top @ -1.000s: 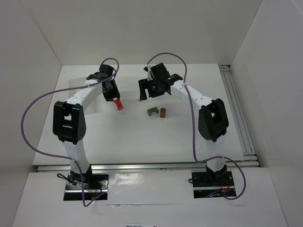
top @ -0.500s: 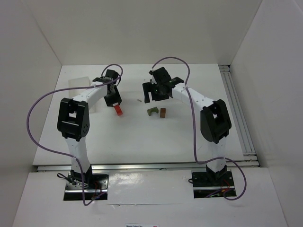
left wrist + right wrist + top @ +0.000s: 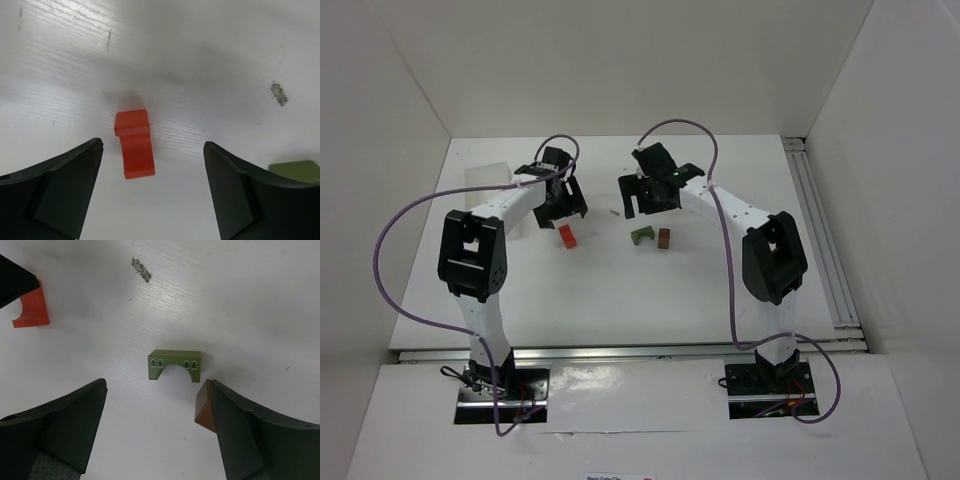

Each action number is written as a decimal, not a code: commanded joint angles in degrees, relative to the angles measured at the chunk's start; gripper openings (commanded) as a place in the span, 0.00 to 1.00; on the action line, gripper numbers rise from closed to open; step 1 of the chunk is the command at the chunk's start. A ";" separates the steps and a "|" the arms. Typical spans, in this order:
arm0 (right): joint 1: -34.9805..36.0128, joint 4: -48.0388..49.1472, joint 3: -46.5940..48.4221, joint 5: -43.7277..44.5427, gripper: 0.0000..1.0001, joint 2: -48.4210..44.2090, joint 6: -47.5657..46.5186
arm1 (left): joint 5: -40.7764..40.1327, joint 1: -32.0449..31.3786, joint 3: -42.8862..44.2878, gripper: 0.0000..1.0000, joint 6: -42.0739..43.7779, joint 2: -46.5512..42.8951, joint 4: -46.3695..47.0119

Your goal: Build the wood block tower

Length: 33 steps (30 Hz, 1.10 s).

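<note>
Left tool point(image 3: 152, 150) hangs with its two fingers spread wide. The red block point(image 3: 134, 145) lies flat on the white worktop point(image 3: 225, 60) between them, not touched. Right tool point(image 3: 156, 385) is spread wide too (over the green arch block point(image 3: 174, 364)). The brown block point(image 3: 202, 407) sits just beside the green one.

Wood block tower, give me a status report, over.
Left gripper open over red wooden block, lying loose on white table. Right gripper open over olive green wooden arch block, brown-orange wooden block beside it. Nothing stacked yet; nothing blocking.
</note>
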 commanded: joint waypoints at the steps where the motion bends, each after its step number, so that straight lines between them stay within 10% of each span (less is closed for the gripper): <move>1: 1.90 -2.02 3.71 3.13 0.90 -0.67 -1.32 | -1.63 -0.52 1.28 0.95 1.66 -8.70 0.02; 15: 5.85 0.97 2.47 5.33 0.66 5.74 0.71 | 0.38 0.01 -12.69 0.94 0.26 -38.32 5.03; 33: 6.91 0.53 2.83 8.66 0.57 11.98 1.94 | 1.08 1.15 -14.44 0.93 1.31 -39.03 3.09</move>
